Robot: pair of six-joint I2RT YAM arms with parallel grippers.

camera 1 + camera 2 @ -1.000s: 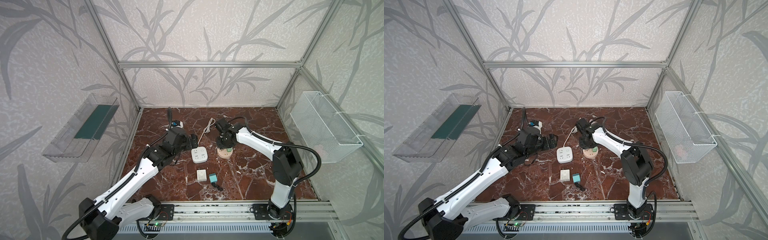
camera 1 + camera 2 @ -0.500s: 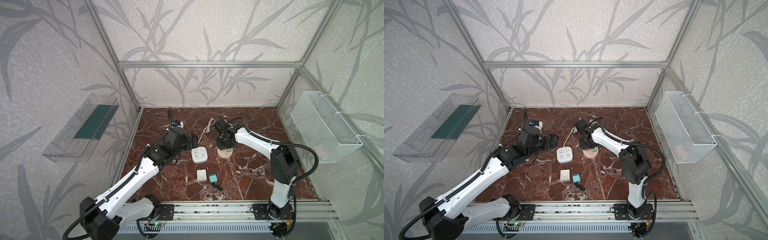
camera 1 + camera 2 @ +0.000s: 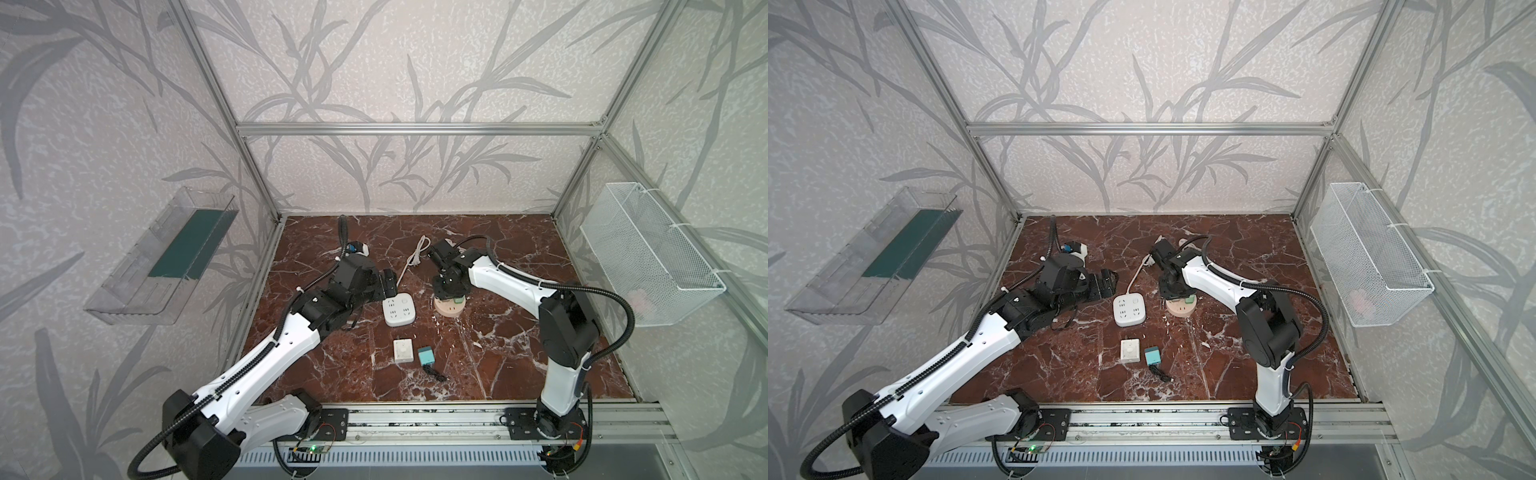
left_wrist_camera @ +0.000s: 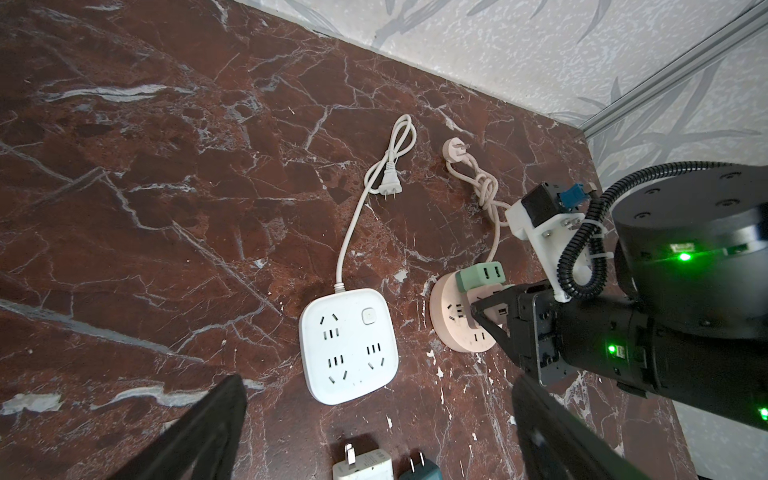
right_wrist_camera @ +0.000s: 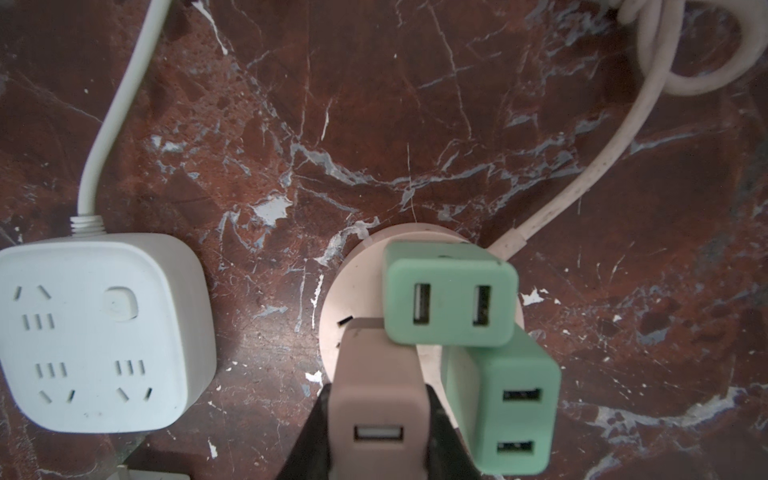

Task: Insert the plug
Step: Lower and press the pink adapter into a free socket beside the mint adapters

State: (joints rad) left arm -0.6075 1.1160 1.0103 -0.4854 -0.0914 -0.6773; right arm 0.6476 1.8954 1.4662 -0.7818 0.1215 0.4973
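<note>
Two green adapters (image 5: 451, 303) crowded the far and right edges of the round socket (image 5: 332, 307); the right gripper (image 5: 380, 415) clamped the beige plug (image 5: 376, 374) over its near-left part, close beside them. The left gripper (image 3: 388, 283) stood wide open just left of the white power strip (image 3: 398, 308); open marble (image 3: 498, 332) stretched right of the socket.

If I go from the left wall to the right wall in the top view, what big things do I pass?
In a top view: clear wall shelf → white power strip → pink round socket → white wire basket.
</note>
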